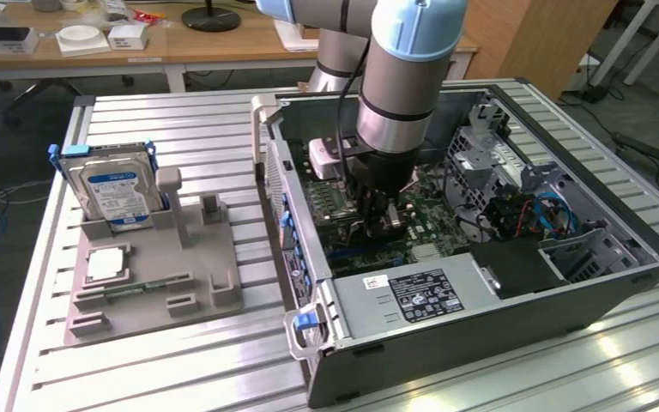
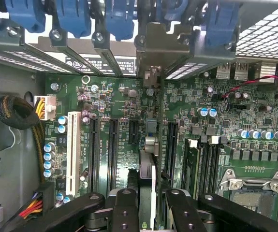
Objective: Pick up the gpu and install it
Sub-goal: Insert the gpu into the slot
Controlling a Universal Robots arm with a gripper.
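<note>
The gpu (image 2: 147, 166) shows edge-on as a thin dark card standing upright over the green motherboard (image 2: 109, 96), in line with the long expansion slots. Its silver bracket (image 2: 152, 46) sits against the row of rear slot openings under the blue clips. My gripper (image 2: 151, 195) is shut on the gpu, with a black finger (image 2: 125, 205) on either side of the card's upper edge. In the exterior view the gripper (image 1: 381, 215) reaches down inside the open computer case (image 1: 479, 343), and the card is mostly hidden beneath it.
A grey holder tray (image 1: 209, 283) lies at the exterior view's left of the case, holding a silver hard drive (image 1: 117, 193) with a blue label and a green RAM stick (image 1: 135, 287). Inside the case are a power supply (image 1: 421, 296), drive cages (image 1: 501, 163) and cables (image 2: 18, 113).
</note>
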